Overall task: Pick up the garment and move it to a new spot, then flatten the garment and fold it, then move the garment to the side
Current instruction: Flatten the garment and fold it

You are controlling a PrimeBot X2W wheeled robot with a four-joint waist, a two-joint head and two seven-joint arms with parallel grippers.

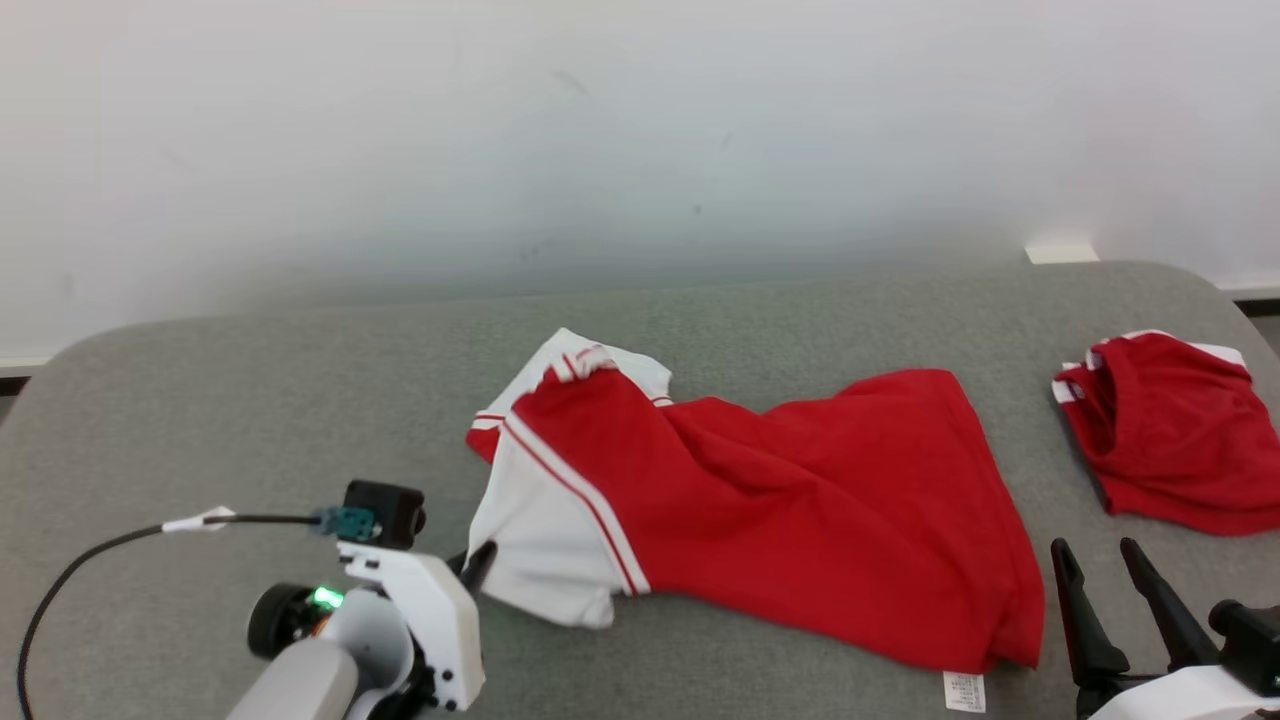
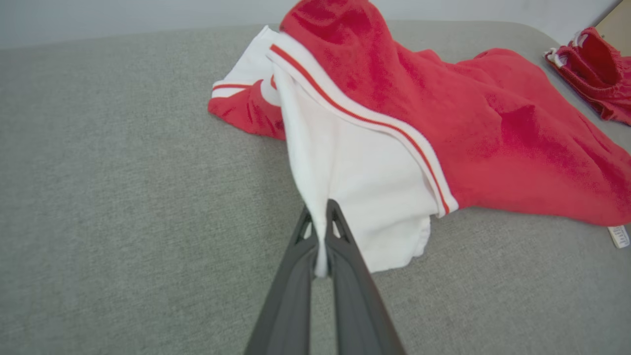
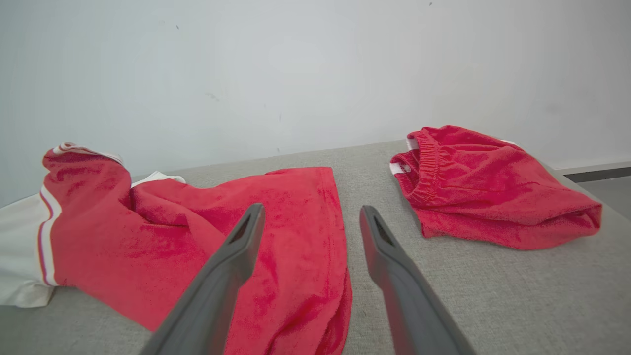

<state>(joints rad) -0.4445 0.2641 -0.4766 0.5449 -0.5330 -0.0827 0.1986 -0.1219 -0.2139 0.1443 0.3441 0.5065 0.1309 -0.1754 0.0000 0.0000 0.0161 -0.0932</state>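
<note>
Left wrist view: left tool [image 2: 320,209] pinching garment [image 2: 493,138] white edge, perhaps sleeve; head view: right tool [image 1: 1095,548] spread beside hem.

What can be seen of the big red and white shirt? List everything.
The red shirt looks like soft, terry-like cloth, with a white sleeve bordered by a white band with a red stripe. It lies crumpled and unfolded on the grey padded surface, with a white label poking out at its hem. The left gripper is shut on the sleeve's edge, which stands up in a ridge there.
</note>
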